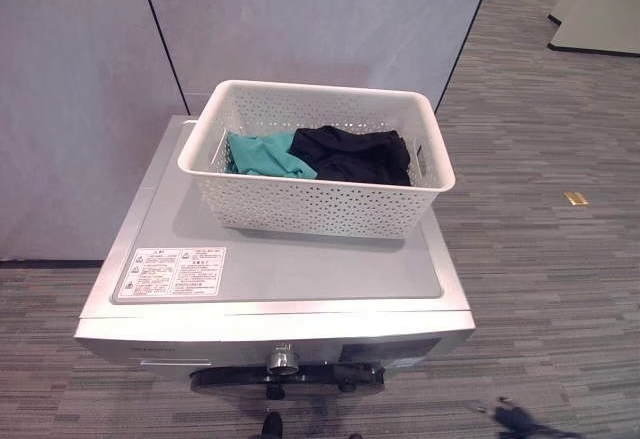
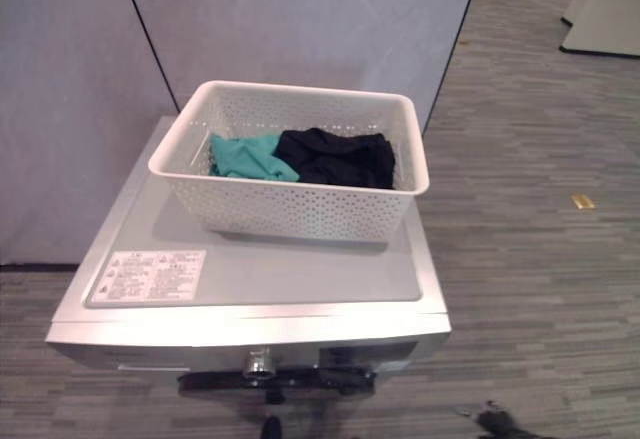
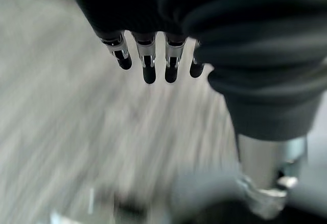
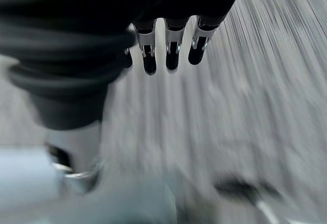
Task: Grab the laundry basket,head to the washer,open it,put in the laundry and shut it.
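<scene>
Left eye view: the laundry basket (image 1: 318, 159) sits on the washer (image 1: 280, 269), toward its back, parked there so both arms are free for the door. Left hand (image 3: 148, 55) and right hand (image 4: 168, 45) hang with relaxed, empty fingers over the floor.

The washer (image 1: 290, 259) is seen from above in both eye views, so only the top of its door shows below the knob (image 1: 283, 361). The print on the white sticker (image 1: 172, 271) near the front left corner of the lid is too small to read. The basket (image 1: 320, 209) wall hides the lower parts of the teal cloth (image 1: 265, 154) and the black cloth (image 1: 352, 154). In both wrist views the floor (image 3: 76, 132) is a blur, with smeared grey shapes nobody can make out
</scene>
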Available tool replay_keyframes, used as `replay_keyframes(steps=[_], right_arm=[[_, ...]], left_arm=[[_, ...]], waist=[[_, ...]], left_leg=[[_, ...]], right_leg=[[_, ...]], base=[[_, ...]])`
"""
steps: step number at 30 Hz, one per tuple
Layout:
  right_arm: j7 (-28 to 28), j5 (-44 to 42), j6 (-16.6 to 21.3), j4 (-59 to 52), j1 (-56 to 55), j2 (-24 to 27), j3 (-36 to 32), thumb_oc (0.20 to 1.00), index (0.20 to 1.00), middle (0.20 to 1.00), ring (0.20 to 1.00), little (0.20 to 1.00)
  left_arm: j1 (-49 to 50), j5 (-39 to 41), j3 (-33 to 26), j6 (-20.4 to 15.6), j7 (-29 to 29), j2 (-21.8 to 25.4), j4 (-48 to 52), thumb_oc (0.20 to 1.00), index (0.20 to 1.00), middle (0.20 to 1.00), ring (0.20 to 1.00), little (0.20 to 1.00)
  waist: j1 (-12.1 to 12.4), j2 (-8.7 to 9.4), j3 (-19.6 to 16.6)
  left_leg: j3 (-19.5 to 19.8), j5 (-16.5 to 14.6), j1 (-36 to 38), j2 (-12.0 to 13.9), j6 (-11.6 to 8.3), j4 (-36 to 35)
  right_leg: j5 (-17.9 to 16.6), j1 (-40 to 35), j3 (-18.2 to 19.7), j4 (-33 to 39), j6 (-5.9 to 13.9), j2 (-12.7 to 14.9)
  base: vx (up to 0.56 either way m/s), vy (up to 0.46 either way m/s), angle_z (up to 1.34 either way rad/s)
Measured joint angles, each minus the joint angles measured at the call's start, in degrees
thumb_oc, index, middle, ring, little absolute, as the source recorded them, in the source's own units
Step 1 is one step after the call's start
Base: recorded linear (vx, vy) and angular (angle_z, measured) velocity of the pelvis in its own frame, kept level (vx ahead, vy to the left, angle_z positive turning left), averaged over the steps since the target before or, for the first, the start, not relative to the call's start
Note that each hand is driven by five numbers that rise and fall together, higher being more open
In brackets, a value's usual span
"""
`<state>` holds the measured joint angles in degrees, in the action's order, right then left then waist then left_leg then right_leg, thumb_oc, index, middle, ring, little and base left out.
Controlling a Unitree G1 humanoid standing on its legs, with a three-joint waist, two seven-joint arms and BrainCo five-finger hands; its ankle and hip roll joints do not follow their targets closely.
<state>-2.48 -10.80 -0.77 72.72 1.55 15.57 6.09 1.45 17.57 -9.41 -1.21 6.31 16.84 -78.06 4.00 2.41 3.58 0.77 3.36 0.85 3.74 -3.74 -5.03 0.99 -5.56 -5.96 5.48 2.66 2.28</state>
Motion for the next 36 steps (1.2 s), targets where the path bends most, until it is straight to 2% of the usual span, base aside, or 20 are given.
replay_keyframes(steps=[2, 6, 9, 11, 16, 18, 19, 20, 21, 22, 23, 25, 28, 29, 31, 32, 33, 34, 35, 36], right_arm=[[-0.58, 0.85, 0.36, 3.11, 0.44, -5.27, 4.66, 1.000, 1.000, 1.000, 1.000, 1.000], [-1.16, 2.66, 0.34, 3.23, 0.56, -4.52, 6.71, 1.000, 1.000, 1.000, 1.000, 1.000], [-1.27, 6.39, -0.12, 3.54, 2.23, -5.23, 16.16, 1.000, 1.000, 1.000, 1.000, 1.000], [-1.31, 7.39, -0.19, 2.77, 3.19, -5.60, 18.91, 1.000, 1.000, 1.000, 1.000, 1.000], [-1.48, 9.70, 0.08, 2.63, 6.89, -6.22, 20.58, 1.000, 1.000, 1.000, 1.000, 1.000], [-1.51, 9.74, 0.12, 2.70, 7.58, -4.62, 20.53, 1.000, 1.000, 1.000, 1.000, 1.000], [-1.36, 9.76, 0.08, 2.76, 7.32, -4.19, 20.57, 1.000, 1.000, 1.000, 1.000, 1.000], [-1.38, 9.77, 0.03, 2.79, 8.24, -3.99, 20.53, 1.000, 1.000, 1.000, 1.000, 1.000], [-1.35, 9.86, 0.02, 2.75, 9.02, -4.04, 20.48, 1.000, 1.000, 1.000, 1.000, 1.000], [-1.28, 9.85, 0.57, 2.42, 8.37, -2.88, 19.83, 1.000, 1.000, 1.000, 1.000, 1.000], [-1.30, 9.82, 0.48, 1.74, 7.33, -1.84, 19.64, 1.000, 1.000, 1.000, 1.000, 1.000], [-1.18, 9.54, 0.59, 0.76, 6.31, -0.17, 17.52, 1.000, 1.000, 1.000, 1.000, 1.000], [-1.15, 9.41, 0.48, -0.76, 6.36, 0.68, 15.32, 1.000, 1.000, 1.000, 1.000, 1.000], [-0.82, 9.40, 0.50, -2.06, 6.29, 1.18, 14.67, 1.000, 1.000, 1.000, 1.000, 1.000], [-0.17, 9.61, 0.01, -5.06, 6.21, 1.60, 13.51, 1.000, 1.000, 1.000, 1.000, 1.000], [0.04, 10.06, -0.05, -8.82, 6.87, 2.14, 13.08, 1.000, 1.000, 1.000, 1.000, 1.000], [0.16, 11.58, 0.00, -11.79, 7.45, 3.06, 13.17, 1.000, 1.000, 1.000, 1.000, 1.000], [0.44, 13.00, -0.21, -14.12, 8.44, 4.22, 13.55, 1.000, 1.000, 1.000, 1.000, 1.000], [0.50, 14.65, -0.16, -16.73, 9.63, 5.62, 14.92, 1.000, 1.000, 1.000, 1.000, 1.000], [0.89, 15.92, 0.02, -19.14, 10.15, 6.94, 15.85, 1.000, 1.000, 1.000, 1.000, 1.000]], left_arm=[[-1.75, -0.45, 5.79, -0.34, -0.18, -3.51, 0.24, 1.000, 1.000, 1.000, 1.000, 1.000], [-2.02, -3.78, 10.95, -1.04, -0.16, -5.43, 1.08, 1.000, 1.000, 1.000, 1.000, 1.000], [-2.23, -10.61, 23.15, -0.99, 0.34, -5.10, 3.98, 1.000, 1.000, 1.000, 1.000, 1.000], [-2.67, -12.62, 24.27, -1.10, 1.35, -3.87, 6.79, 1.000, 1.000, 1.000, 1.000, 1.000], [-5.24, -13.70, 23.00, -1.11, 1.42, -4.20, 4.56, 1.000, 1.000, 1.000, 1.000, 1.000], [-8.53, -13.66, 21.93, -1.18, 1.52, -4.92, 1.71, 1.000, 1.000, 1.000, 1.000, 1.000], [-12.45, -13.66, 21.94, -1.15, 2.01, -4.80, -0.12, 1.000, 1.000, 1.000, 1.000, 1.000], [-13.87, -13.79, 21.88, -1.16, 2.11, -4.26, -0.85, 1.000, 1.000, 1.000, 1.000, 1.000], [-14.20, -13.74, 21.81, -1.10, 2.25, -3.54, -1.52, 1.000, 1.000, 1.000, 1.000, 1.000], [-12.92, -14.32, 21.99, -1.12, 2.32, -3.48, -1.80, 1.000, 1.000, 1.000, 1.000, 1.000], [-12.57, -15.18, 22.32, -1.18, 2.30, -4.24, -1.56, 1.000, 1.000, 1.000, 1.000, 1.000], [-12.88, -16.60, 23.42, -1.31, 2.12, -6.13, -1.46, 1.000, 1.000, 1.000, 1.000, 1.000], [-13.23, -18.40, 24.58, -1.60, 1.95, -7.52, 0.24, 1.000, 1.000, 1.000, 1.000, 1.000], [-13.79, -18.91, 25.98, -1.95, 1.90, -8.17, 0.42, 1.000, 1.000, 1.000, 1.000, 1.000], [-14.47, -20.50, 27.84, -2.02, 1.73, -8.12, 0.81, 1.000, 1.000, 1.000, 1.000, 1.000], [-14.16, -20.96, 28.86, -1.95, 1.41, -6.96, 1.25, 1.000, 1.000, 1.000, 1.000, 1.000], [-12.72, -21.21, 29.45, -1.95, 1.27, -6.05, 1.49, 1.000, 1.000, 1.000, 1.000, 1.000], [-11.37, -21.95, 29.76, -1.97, 1.04, -5.21, 1.89, 1.000, 1.000, 1.000, 1.000, 1.000], [-9.80, -22.35, 29.80, -2.04, 0.66, -4.42, 3.03, 1.000, 1.000, 1.000, 1.000, 1.000], [-9.00, -22.64, 29.75, -2.05, 0.44, -4.20, 3.28, 1.000, 1.000, 1.000, 1.000, 1.000]], waist=[[-0.04, 0.05, -0.42], [-0.19, 0.57, -1.30], [-0.13, 0.81, -1.43], [0.21, 1.34, -1.42], [1.13, 0.42, 2.00], [1.45, -0.42, 3.79], [0.28, 1.69, 4.51], [0.06, 3.05, 5.55], [-0.24, 4.78, 6.50], [-2.53, 3.75, 7.02], [-3.92, 2.99, 6.92], [-6.08, -0.03, 6.74], [-8.09, -1.46, 6.20], [-8.58, -1.70, 5.93], [-9.07, -0.98, 4.91], [-8.87, 0.97, 4.32], [-9.18, 2.13, 3.90], [-9.11, 2.10, 3.92], [-9.05, 1.26, 4.07], [-8.74, 0.23, 4.40]], left_leg=[[0.42, 0.00, 0.51, -0.14, 0.00, -0.06], [0.61, 0.01, 0.53, -0.04, 0.03, -0.07], [1.70, 0.25, 0.86, 0.40, -0.41, -0.08], [2.93, 0.89, -1.26, 1.05, -1.30, 0.62], [5.40, 2.93, -6.91, 3.04, -3.41, 2.18], [6.77, 5.86, -11.99, 2.20, -6.16, 5.32], [3.87, 11.60, -15.22, 1.00, -11.47, 3.12], [-0.22, 7.61, -17.03, 0.70, -7.21, 9.21], [-3.83, 1.34, -17.06, 1.04, -2.60, 18.96], [-2.10, -5.81, -12.69, 1.95, -3.75, 34.29], [-0.13, -7.97, -8.21, 2.39, -6.05, 35.04], [4.90, -10.24, -1.13, 2.29, -7.93, 34.48], [3.38, -13.93, 5.20, 3.86, -7.48, 20.82], [1.39, -14.16, 7.42, 3.49, -6.00, 13.66], [0.94, -15.60, 8.09, 1.20, -2.50, 7.41], [0.18, -14.35, 7.75, -2.55, 0.83, 5.16], [-0.35, -13.64, 7.11, -5.85, 2.57, 5.81], [-1.58, -13.49, 6.56, -7.92, 4.27, 7.31], [-2.98, -13.80, 5.55, -8.44, 5.16, 9.11], [-3.90, -13.67, 5.16, -8.27, 6.33, 9.48]], right_leg=[[0.14, -0.83, -0.81, -0.03, -0.06, -0.01], [0.22, -1.22, -1.10, -0.02, -0.15, -0.10], [0.39, -1.77, -1.72, 0.02, -0.37, -0.70], [0.03, -0.42, -2.55, 0.02, -1.04, -1.52], [-1.38, 3.26, -4.50, -0.43, -2.84, -3.93], [-1.75, 5.97, -6.10, -2.47, -3.65, -4.75], [-3.39, 8.12, -10.24, -0.79, -5.90, -1.63], [-4.34, 8.67, -11.01, -0.56, -6.08, -0.49], [-5.04, 9.12, -10.88, -0.59, -6.30, 0.97], [-5.39, 7.05, -11.17, -0.54, -6.19, 1.38], [-5.48, 6.55, -11.69, -0.84, -5.62, 1.28], [-5.10, 7.22, -12.00, -2.28, -4.92, 1.20], [-7.01, 9.93, -12.29, -4.40, -3.55, 1.89], [-6.68, 11.92, -12.43, -6.17, -3.20, 2.94], [-8.99, 15.97, -12.35, -7.83, -1.21, 5.67], [-12.83, 17.97, -11.09, -7.06, -0.14, 8.86], [-17.57, 18.07, -10.35, -5.03, 1.48, 11.70], [-23.51, 18.14, -10.37, -3.30, 1.81, 12.84], [-28.73, 18.82, -10.32, -2.23, -0.12, 13.13], [-30.09, 18.95, -10.78, -1.71, -1.76, 13.25]], base=[[0.05, -0.046, 0.16], [0.02, -0.053, 0.05], [-0.04, -0.130, 0.13], [-0.14, -0.129, 0.24], [-0.27, -0.084, 0.20], [-0.36, -0.019, 0.93], [-0.28, 0.040, 1.21], [-0.19, 0.058, 0.88], [-0.21, 0.146, 0.40], [-0.16, 0.201, 0.26], [-0.14, 0.176, 0.30], [-0.13, 0.262, 0.19], [-0.15, 0.241, 0.11], [-0.15, 0.198, 0.32], [-0.26, 0.271, 0.14], [-0.33, 0.305, -0.20], [-0.32, 0.259, -0.33], [-0.32, 0.202, -0.42], [-0.26, 0.099, -0.44], [-0.31, 0.094, -0.54]])
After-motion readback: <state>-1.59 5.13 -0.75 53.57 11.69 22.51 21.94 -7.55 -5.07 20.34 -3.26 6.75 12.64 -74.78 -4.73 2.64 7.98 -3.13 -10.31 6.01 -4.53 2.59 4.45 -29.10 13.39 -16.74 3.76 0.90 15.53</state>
